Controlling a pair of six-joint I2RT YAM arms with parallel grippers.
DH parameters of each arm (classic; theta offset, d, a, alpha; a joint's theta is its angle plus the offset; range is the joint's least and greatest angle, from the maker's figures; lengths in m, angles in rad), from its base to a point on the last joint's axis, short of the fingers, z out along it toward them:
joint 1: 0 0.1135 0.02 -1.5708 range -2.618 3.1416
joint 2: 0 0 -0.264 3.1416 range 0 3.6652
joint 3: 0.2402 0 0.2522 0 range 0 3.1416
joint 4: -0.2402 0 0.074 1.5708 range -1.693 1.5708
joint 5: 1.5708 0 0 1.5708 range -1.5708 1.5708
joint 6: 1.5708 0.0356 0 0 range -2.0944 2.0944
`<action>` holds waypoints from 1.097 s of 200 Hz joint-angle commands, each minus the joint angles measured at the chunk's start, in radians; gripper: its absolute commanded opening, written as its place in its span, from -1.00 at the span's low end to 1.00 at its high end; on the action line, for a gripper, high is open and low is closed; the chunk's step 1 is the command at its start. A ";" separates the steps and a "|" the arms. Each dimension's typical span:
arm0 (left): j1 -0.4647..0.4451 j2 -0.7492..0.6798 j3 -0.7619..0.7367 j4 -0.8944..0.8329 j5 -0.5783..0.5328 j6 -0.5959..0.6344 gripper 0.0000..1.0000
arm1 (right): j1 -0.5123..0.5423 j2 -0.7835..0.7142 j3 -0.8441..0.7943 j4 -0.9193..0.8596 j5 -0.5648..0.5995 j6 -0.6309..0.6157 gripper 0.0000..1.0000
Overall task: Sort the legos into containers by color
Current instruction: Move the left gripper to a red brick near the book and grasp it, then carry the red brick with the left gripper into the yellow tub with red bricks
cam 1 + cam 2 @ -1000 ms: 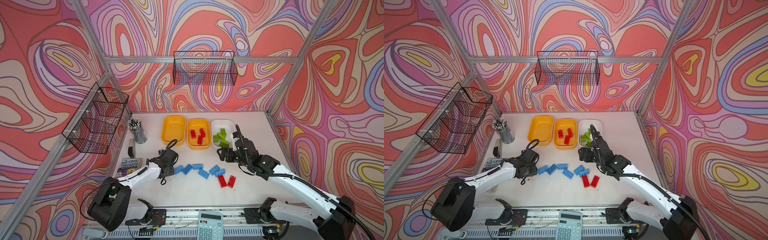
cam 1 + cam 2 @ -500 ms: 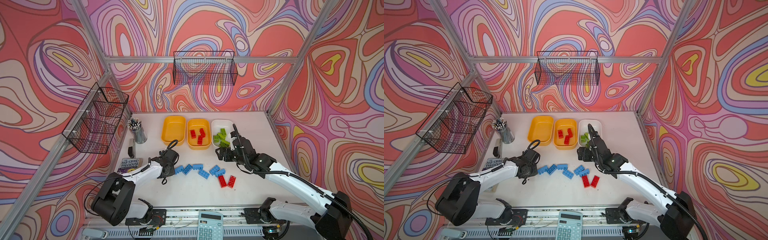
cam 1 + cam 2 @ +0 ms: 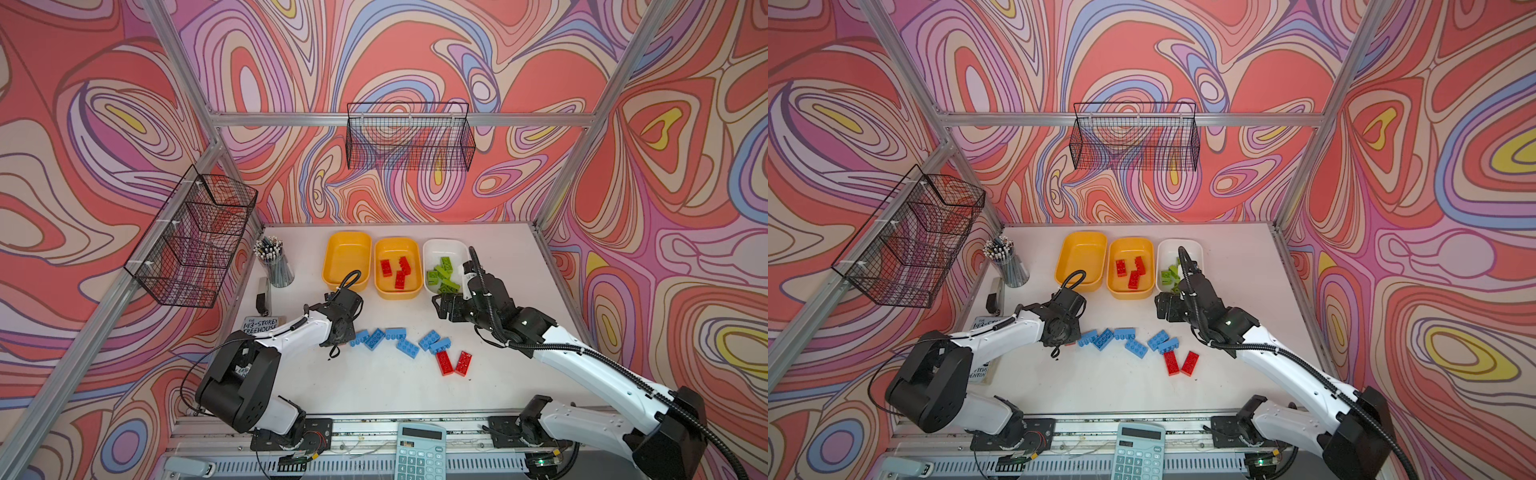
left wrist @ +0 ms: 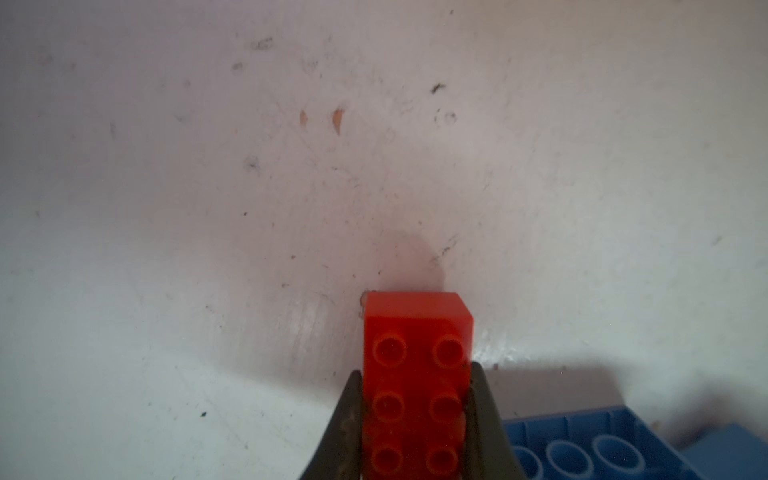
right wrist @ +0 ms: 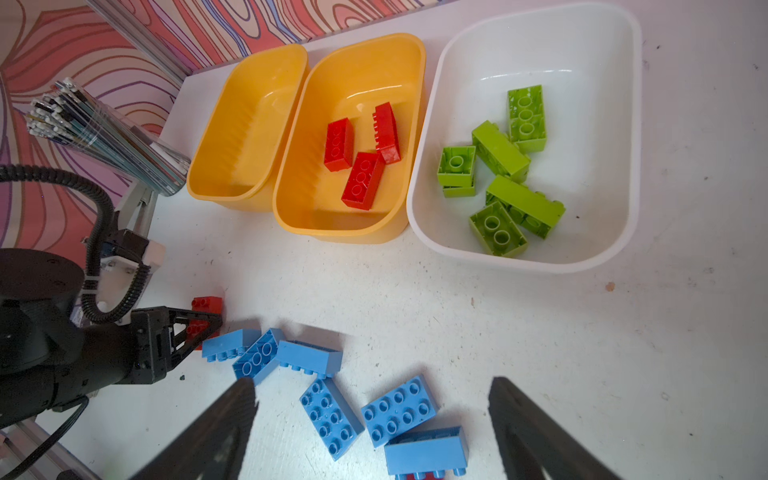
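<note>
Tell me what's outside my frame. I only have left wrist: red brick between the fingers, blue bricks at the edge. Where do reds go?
Observer: The held red brick goes in the middle yellow-orange tray; three red bricks lie there.
Operator: More reds on the table?
Observer: Two loose red bricks, side by side, at the right end of the blue bricks.
Operator: Right gripper in my way?
Observer: Looks clear. The right gripper hangs open and empty in front of the white tray.

Desk clutter under swirl-patterned walls
A clear cup of pencils stands at the white desk's back left, with a "143-Storey Treehouse" book nearer. A calculator and a stapler lie along the front edge. A black wire basket hangs on the back wall, a tiered basket on the left.
</note>
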 commanded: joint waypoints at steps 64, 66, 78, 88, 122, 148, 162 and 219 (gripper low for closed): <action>0.006 0.099 0.303 -0.111 -0.038 0.084 -0.71 | 0.005 -0.058 -0.011 -0.017 0.048 -0.012 0.86; 0.006 0.106 0.315 -0.111 -0.033 0.086 -0.71 | 0.005 -0.058 -0.012 -0.017 0.050 -0.012 0.86; 0.004 0.153 0.396 -0.114 -0.009 0.095 -0.71 | 0.005 -0.056 -0.017 -0.015 0.052 -0.011 0.87; -0.003 0.193 0.466 -0.116 0.006 0.102 -0.71 | 0.005 -0.055 -0.021 -0.016 0.054 -0.007 0.86; -0.055 0.362 0.723 -0.144 0.032 0.123 -0.71 | 0.005 -0.063 -0.037 -0.031 0.072 0.005 0.87; -0.073 0.502 0.899 -0.171 0.076 0.132 -0.70 | 0.005 -0.077 -0.054 -0.059 0.094 0.025 0.87; -0.074 0.566 0.974 -0.180 0.099 0.130 -0.70 | 0.005 -0.087 -0.074 -0.064 0.098 0.037 0.86; -0.074 0.726 1.141 -0.201 0.154 0.130 0.04 | 0.005 -0.096 -0.150 -0.070 0.049 0.098 0.86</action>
